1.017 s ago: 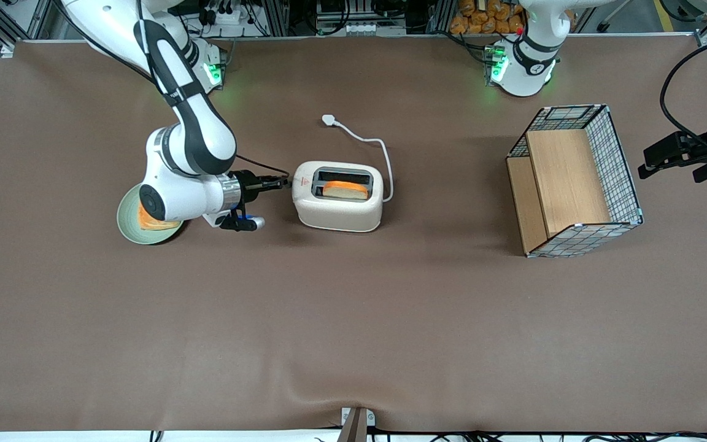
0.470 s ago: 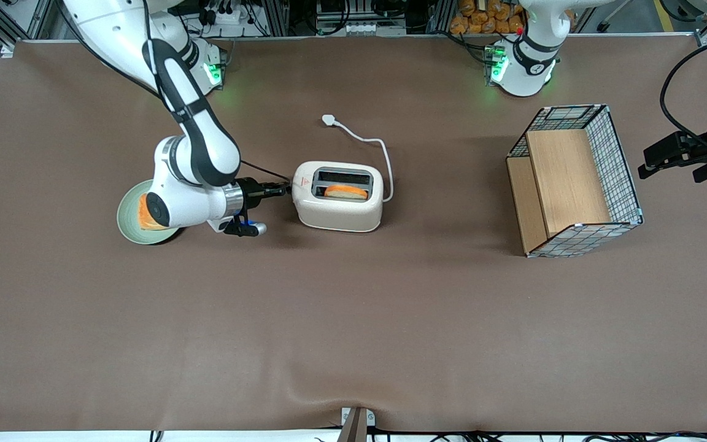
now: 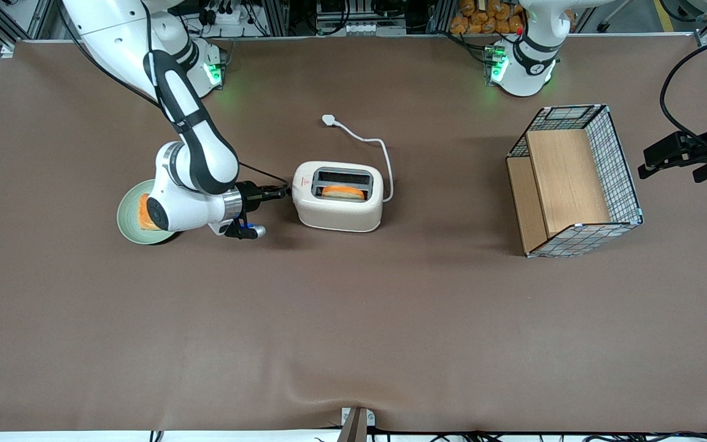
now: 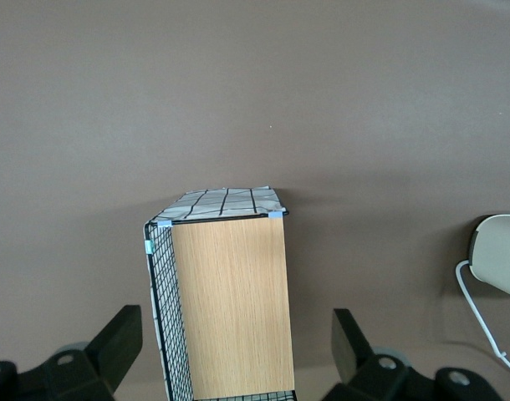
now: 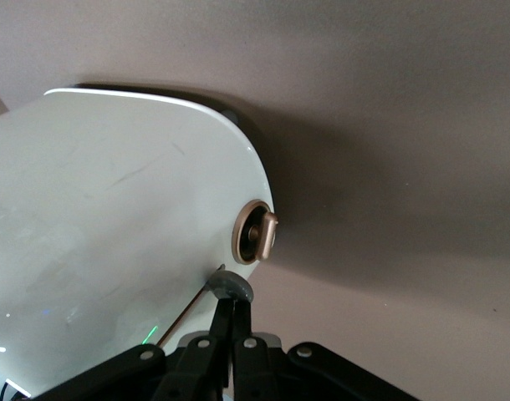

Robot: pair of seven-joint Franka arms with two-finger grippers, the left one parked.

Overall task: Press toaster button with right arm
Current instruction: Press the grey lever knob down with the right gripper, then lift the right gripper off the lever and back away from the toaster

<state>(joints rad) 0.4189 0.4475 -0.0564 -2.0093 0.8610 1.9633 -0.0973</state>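
The cream-white toaster (image 3: 338, 209) stands mid-table with a slice of toast (image 3: 343, 193) sunk in the slot nearer the front camera. My right arm's gripper (image 3: 282, 192) slants down at the toaster's short end by the red triangle mark (image 3: 305, 182). In the right wrist view the gripper (image 5: 236, 304) is shut, and its tips touch the small grey toaster button (image 5: 230, 286) on the toaster's end wall (image 5: 113, 251). A round bronze dial (image 5: 255, 231) sits on the same wall, close to the button.
A green plate (image 3: 127, 226) with a slice of toast lies under my right arm's wrist. The white cord and plug (image 3: 328, 120) trail from the toaster away from the front camera. The wire-and-wood basket (image 3: 574, 178) stands toward the parked arm's end of the table.
The gripper has moved down a little along the toaster's end. The toast now sits lower in its slot.
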